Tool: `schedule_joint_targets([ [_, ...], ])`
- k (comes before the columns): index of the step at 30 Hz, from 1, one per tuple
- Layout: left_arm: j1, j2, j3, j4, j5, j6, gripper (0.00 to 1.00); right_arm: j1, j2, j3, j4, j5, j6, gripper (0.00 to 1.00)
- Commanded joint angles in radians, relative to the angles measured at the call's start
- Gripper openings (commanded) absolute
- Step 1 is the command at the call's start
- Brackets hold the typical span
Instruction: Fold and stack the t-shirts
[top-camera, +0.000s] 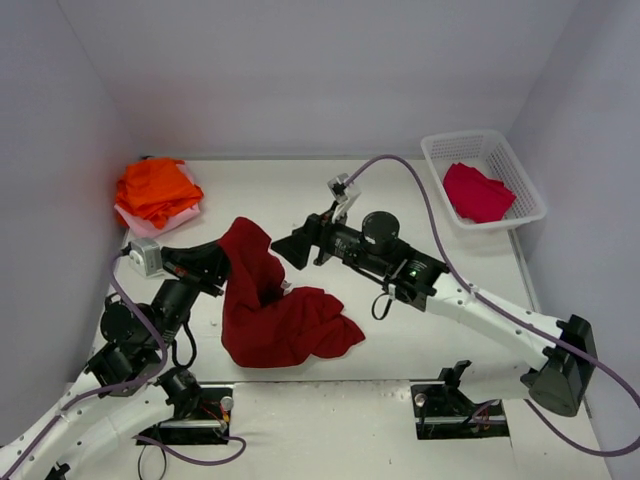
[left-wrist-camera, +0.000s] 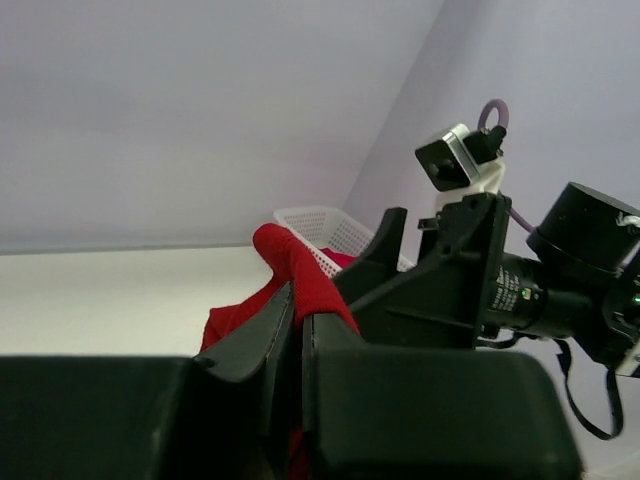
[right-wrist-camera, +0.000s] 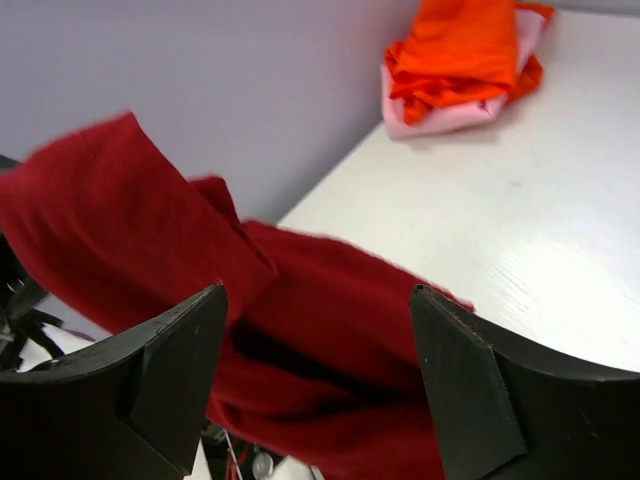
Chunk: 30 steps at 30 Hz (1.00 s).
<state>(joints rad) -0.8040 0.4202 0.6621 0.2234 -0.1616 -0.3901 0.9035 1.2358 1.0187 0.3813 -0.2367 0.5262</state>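
Status of garment: the large dark red cloth t-shirt (top-camera: 285, 320) lies crumpled left of centre on the white table (top-camera: 430, 330), with one part drawn up into a peak above the heap. The left gripper (top-camera: 232, 262) is clamped tight on that raised part. Its wrist view shows the two black fingers (left-wrist-camera: 255, 335) pressed together with red cloth pinched between them. The right gripper (top-camera: 288, 250) hangs just beside the peak, jaws spread wide and grasping nothing. In its own wrist view the red cloth sits between and beyond the fingers, and neither one is evidently touching it.

Other items: bright orange folded shirts (top-camera: 155, 188) rest on a pale pink shirt (top-camera: 190, 207) in the far left corner. A crimson shirt (top-camera: 477, 192) lies in the white plastic lattice basket (top-camera: 500, 148) at the far right.

Assessment: the step in hand appears to be taking a second hold so the garment can be lifted and spread flat. No fold is made on it yet.

Recommendation: the right gripper should close on a single layer at an edge, apart from the left hold, and not on the bunched mass. Which edge is presented cannot be told from these views. Once both holds are secure, the arms should draw apart evenly, with gentle tension so the left pinch is not pulled out. Catching two layers would likely lock a twist into the cloth.
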Motion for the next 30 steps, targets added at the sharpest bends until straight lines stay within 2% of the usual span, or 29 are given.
schedule_joint_targets([
  [1, 0.003, -0.032, 0.013, 0.093, -0.004, -0.023, 0.0, 0.02, 0.043, 0.095, 0.238, -0.07, 0.011, 0.69],
  [5, 0.002, -0.06, 0.002, 0.07, -0.026, -0.02, 0.0, 0.028, 0.077, 0.115, 0.292, -0.078, 0.018, 0.65],
  [18, 0.003, -0.084, -0.035, 0.08, -0.075, -0.035, 0.0, 0.032, 0.074, 0.1, 0.347, -0.078, 0.04, 0.64],
  [30, 0.003, -0.101, -0.018, 0.073, -0.111, -0.006, 0.0, 0.04, 0.091, -0.035, 0.453, -0.081, 0.093, 0.63],
])
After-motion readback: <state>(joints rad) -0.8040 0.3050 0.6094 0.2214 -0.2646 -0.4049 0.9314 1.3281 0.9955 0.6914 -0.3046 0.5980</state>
